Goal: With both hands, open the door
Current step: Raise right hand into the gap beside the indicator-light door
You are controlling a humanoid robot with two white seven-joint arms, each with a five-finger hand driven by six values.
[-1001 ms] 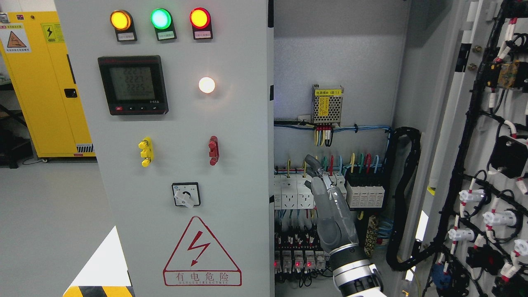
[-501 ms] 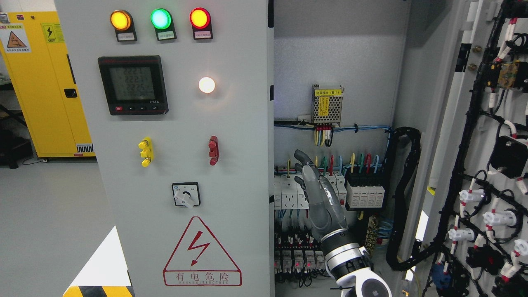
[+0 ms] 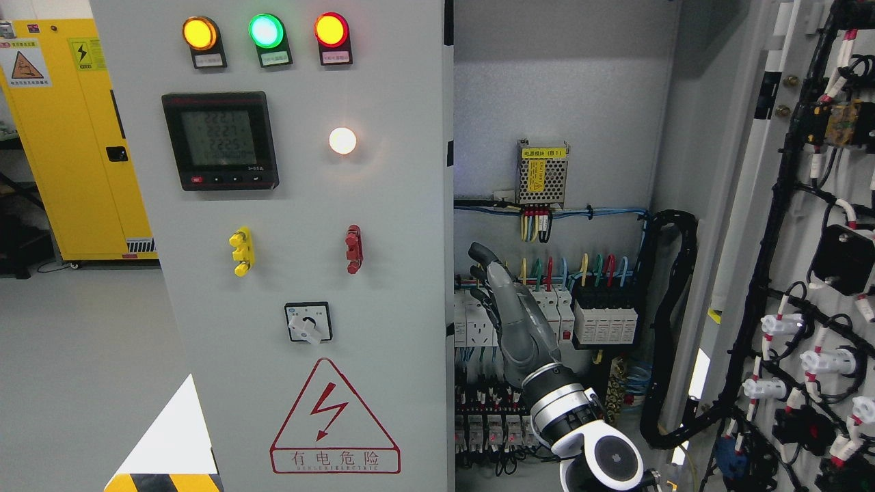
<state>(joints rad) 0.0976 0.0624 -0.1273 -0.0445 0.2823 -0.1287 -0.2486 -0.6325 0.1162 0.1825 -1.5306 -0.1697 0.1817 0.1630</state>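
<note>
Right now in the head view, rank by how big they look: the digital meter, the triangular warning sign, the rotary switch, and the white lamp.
Largest to smallest:
1. triangular warning sign
2. digital meter
3. rotary switch
4. white lamp
All sit on the same door panel, so nearness hardly skews it.

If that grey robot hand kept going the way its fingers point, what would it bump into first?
The right hand points up and left, toward the edge of the closed left door. It would likely meet that edge first, though the white breakers behind may be nearer; depth is unclear.
</note>
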